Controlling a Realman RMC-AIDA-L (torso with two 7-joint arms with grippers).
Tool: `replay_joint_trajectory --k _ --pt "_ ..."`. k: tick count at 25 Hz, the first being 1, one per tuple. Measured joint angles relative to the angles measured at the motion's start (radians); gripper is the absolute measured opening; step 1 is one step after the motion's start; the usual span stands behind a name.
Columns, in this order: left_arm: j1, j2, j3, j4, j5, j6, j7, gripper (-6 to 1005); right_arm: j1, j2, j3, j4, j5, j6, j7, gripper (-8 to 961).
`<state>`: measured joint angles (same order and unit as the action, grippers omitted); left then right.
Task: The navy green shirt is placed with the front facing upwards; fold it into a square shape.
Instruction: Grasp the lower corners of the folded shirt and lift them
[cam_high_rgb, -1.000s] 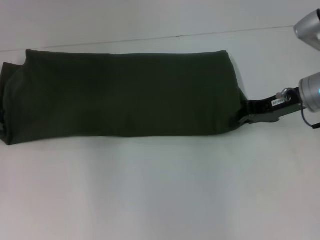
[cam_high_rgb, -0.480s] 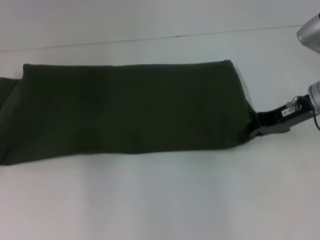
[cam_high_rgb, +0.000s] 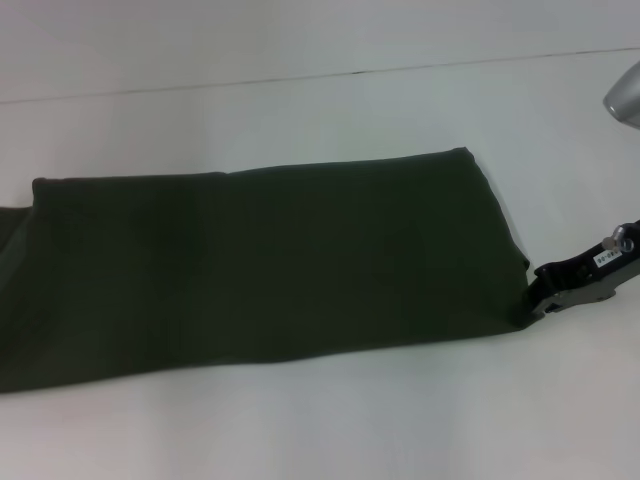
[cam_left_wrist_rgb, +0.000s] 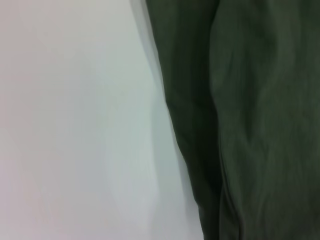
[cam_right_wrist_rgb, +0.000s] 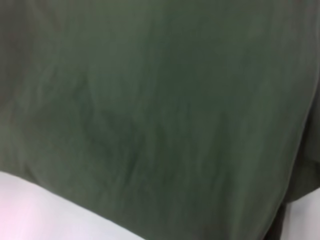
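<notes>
The navy green shirt (cam_high_rgb: 270, 265) lies folded into a long dark olive band across the white table (cam_high_rgb: 300, 430), plain side up with no lettering showing. Its left end runs past the head view's left edge. My right gripper (cam_high_rgb: 535, 300) is at the band's near right corner, shut on the cloth there. The right wrist view is almost filled by the shirt (cam_right_wrist_rgb: 160, 110). In the left wrist view the shirt (cam_left_wrist_rgb: 250, 125) lies beside bare table, and the left gripper itself is not visible in any view.
A thin seam line (cam_high_rgb: 350, 72) crosses the table at the back. A silver part of my right arm (cam_high_rgb: 625, 95) shows at the right edge. White table surface lies in front of and behind the shirt.
My right gripper has moved toward the near edge and to the right, dragging the shirt with it. The band now sits lower, and its left end has slid out of view.
</notes>
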<state>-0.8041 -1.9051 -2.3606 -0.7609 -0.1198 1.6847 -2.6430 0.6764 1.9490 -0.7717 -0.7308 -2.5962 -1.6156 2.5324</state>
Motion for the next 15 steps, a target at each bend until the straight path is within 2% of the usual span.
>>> replay_joint_trajectory --k 15 --pt "0.026 -0.016 0.036 -0.008 0.033 0.029 0.002 7 0.004 0.019 -0.018 -0.007 -0.042 -0.045 0.009 29"
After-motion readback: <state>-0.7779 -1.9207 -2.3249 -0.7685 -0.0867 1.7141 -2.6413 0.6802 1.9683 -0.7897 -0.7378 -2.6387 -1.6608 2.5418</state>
